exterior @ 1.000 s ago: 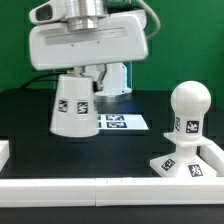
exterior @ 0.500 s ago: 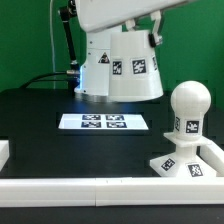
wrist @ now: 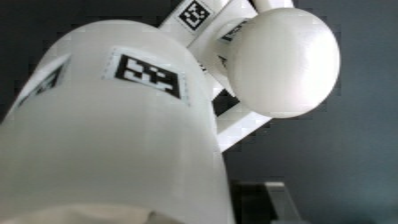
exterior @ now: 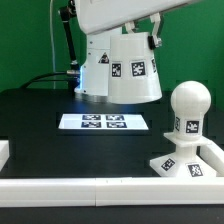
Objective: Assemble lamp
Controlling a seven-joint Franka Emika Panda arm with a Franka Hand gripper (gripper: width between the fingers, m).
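Observation:
My gripper [exterior: 120,28] is shut on the white truncated-cone shade [exterior: 122,68] and holds it in the air above the marker board [exterior: 103,122]. Its fingers are partly hidden behind the shade. The round-headed bulb [exterior: 188,105] stands upright in the flat square base [exterior: 185,165] at the exterior view's right, apart from the shade and lower than it. In the wrist view the shade [wrist: 107,130] fills most of the picture, with the bulb [wrist: 285,60] beyond it and one dark finger [wrist: 270,205] beside the shade's wall.
A white rail [exterior: 100,186] runs along the table's front edge. A black cable [exterior: 40,78] lies at the back on the exterior view's left. The arm's white body fills the top of that view.
One second ago the shade hung low at the exterior view's left. It has risen and moved right, toward the bulb. In the last half second it has barely moved.

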